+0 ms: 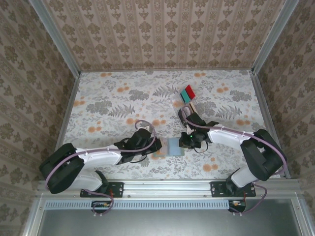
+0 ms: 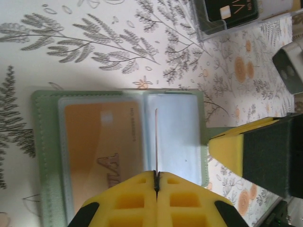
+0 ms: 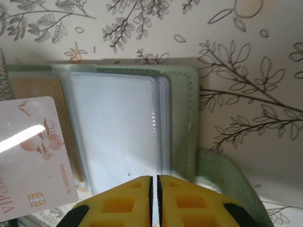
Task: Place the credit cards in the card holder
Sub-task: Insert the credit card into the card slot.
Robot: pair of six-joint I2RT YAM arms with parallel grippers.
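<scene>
1. The card holder (image 1: 175, 146) lies open on the table (image 1: 113, 98) near its near edge, between the two grippers. It is a flat grey-green bifold with a stitched, faintly grained border and clear plastic sleeve leaves inside.
2. One tan card (image 2: 99, 156) sits inside the left-hand sleeve. It is smooth and round-cornered, and its lettering shows through the plastic. The sleeve beside it holds nothing I can make out.
3. One pale pink card (image 3: 33, 156) overlaps the holder's edge on the tan card's side. It is glossy under a streak of glare and carries a gold chip and an orange print. It is held in the left gripper.
4. The left gripper (image 2: 156, 176) has its yellow ribbed fingers pressed together. A thin sheet, seen edge-on, runs up from their seam over the holder (the pale pink card by the look of it), so they are clamped on that card.
5. The right gripper (image 3: 155, 179) hangs over the holder's other side with its fingers brought together, leaving only a hairline between them. I cannot tell whether anything is pinched there.
6. Farther back stands a clear divided tray (image 2: 204, 29). It holds one dark card (image 2: 227, 9), one red card (image 1: 190, 91) and one teal card (image 1: 185, 95).
7. That makes five cards counted: one sleeved, one at the holder and three in the tray.
8. The table wears a matte floral print of grey ferns and orange blooms.
</scene>
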